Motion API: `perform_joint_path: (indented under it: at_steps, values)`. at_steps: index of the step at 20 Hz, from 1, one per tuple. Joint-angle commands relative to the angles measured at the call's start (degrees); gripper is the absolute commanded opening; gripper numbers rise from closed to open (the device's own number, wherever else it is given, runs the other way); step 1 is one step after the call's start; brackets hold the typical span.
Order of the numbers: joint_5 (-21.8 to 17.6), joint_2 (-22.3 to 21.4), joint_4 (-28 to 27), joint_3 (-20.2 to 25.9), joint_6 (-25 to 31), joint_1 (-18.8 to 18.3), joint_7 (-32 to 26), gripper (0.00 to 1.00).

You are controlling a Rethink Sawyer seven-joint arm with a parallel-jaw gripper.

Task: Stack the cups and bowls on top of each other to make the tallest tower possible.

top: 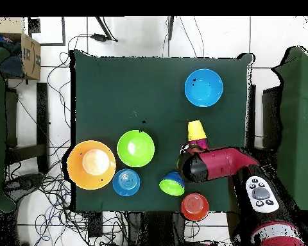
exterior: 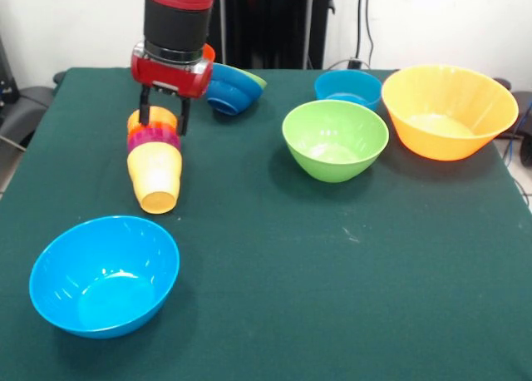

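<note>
Contents of the green table (exterior: 274, 298), listed left to right in the front view.

1. Light blue bowl (exterior: 104, 274): upright, empty, alone at the near left, well apart from everything else.
2. Nested cups (exterior: 153, 165): a short column lying on its side, a yellow cup (exterior: 155, 180) facing the camera, a purple band (exterior: 154, 137) behind it, an orange cup (exterior: 150, 117) at the far end. The gripper (exterior: 163, 113) stands directly over the orange end, its dark fingers (exterior: 145, 111) straddling the column; whether they are pressing on it or only flanking it cannot be told. In the overhead view the arm hides the grip entirely.
3. Tipped bowls (exterior: 233, 88): a blue bowl with a green one nested inside, lying on their sides just behind the gripper.
4. Green bowl (exterior: 334, 140): upright, empty, centre right.
5. Small blue bowl (exterior: 347, 87): upright, behind the green one.
6. Large orange-yellow bowl (exterior: 447, 111): upright, far right.
7. Orange-red bowl (top: 194, 206): seen fully only from overhead, at the table edge near the robot's base.

Step in hand, as judged: taking hold of the fallen cup column. Next move calls for a firm grasp on the column, then standing it upright without the cups sliding apart, before any bowl is added.
</note>
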Motion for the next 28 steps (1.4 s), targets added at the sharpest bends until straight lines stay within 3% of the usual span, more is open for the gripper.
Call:
perform_joint_path:
  at_steps: [1,5,15,28]
  values:
    - [-5.31,11.3,-4.55,-0.38,-8.93,2.45,2.05,1.0]
    - [-4.34,10.79,-4.2,0.25,-8.51,1.88,0.66,1.0]
    - [2.73,2.64,-1.23,7.09,5.5,-1.57,-8.24,1.0]
    - [8.2,-3.75,-0.65,10.38,18.5,-1.53,-11.68,1.0]
